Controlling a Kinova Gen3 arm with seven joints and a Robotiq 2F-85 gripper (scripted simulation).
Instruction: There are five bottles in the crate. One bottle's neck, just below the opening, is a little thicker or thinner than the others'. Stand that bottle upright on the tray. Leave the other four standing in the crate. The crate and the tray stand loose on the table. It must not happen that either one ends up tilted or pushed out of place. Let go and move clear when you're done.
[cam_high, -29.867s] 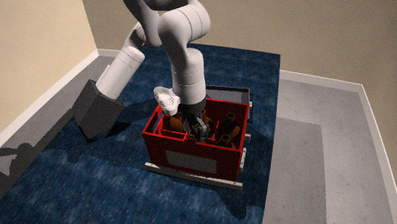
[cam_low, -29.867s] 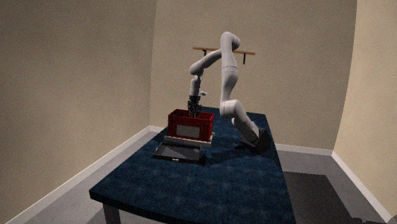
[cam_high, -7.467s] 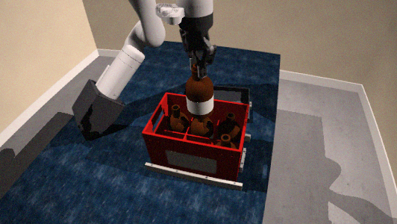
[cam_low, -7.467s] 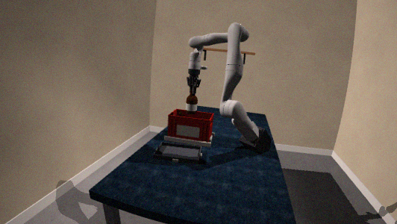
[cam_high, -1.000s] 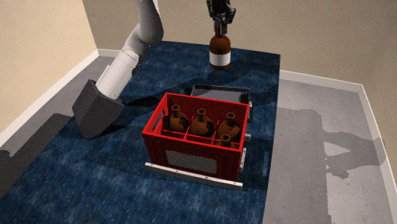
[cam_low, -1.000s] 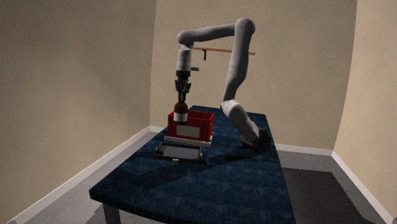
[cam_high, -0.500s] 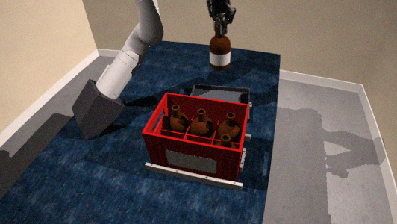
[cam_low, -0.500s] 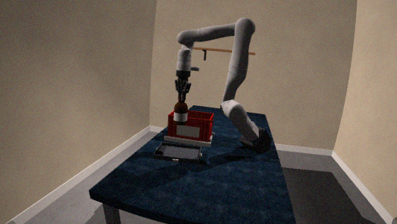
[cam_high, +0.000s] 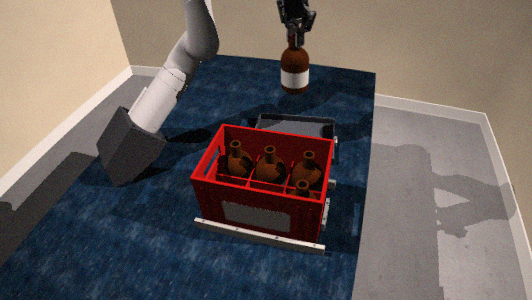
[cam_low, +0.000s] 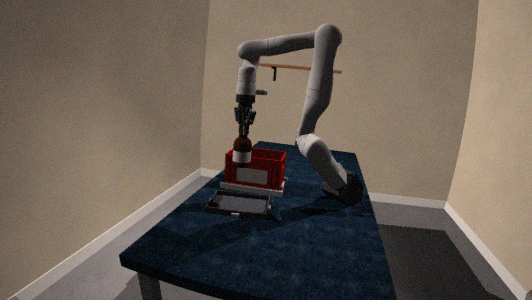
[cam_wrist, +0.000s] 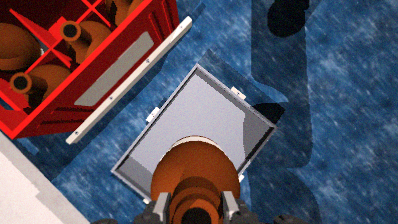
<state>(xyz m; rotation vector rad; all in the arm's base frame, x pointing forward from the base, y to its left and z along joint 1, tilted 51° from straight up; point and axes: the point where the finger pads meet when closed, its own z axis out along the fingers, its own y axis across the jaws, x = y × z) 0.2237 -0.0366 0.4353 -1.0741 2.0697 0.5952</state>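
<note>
The held bottle (cam_high: 295, 67) (cam_low: 242, 149) (cam_wrist: 195, 165) hangs upright beneath the end effector (cam_high: 296, 40) (cam_low: 244, 131) (cam_wrist: 195, 209), whose fingers are partly closed and grip it by the neck. It is out of the crate (cam_high: 257, 200) (cam_low: 280, 175) (cam_wrist: 112, 75) and above the desk (cam_high: 150, 260) (cam_low: 300, 250) (cam_wrist: 345, 100); in the wrist view it overlaps the near part of the tray (cam_high: 295, 117) (cam_low: 239, 203) (cam_wrist: 200, 107), which lies below the end effector. Picking and lifting are done; lowering, standing it on the tray and letting go are left. Whether this is the bottle with the odd neck, I cannot tell. The tray has no bottle standing on it. The crate, beside the tray and lower than the end effector, holds the other four bottles (cam_high: 270, 169) (cam_wrist: 90, 42), each apparently upright among the red dividers.
</note>
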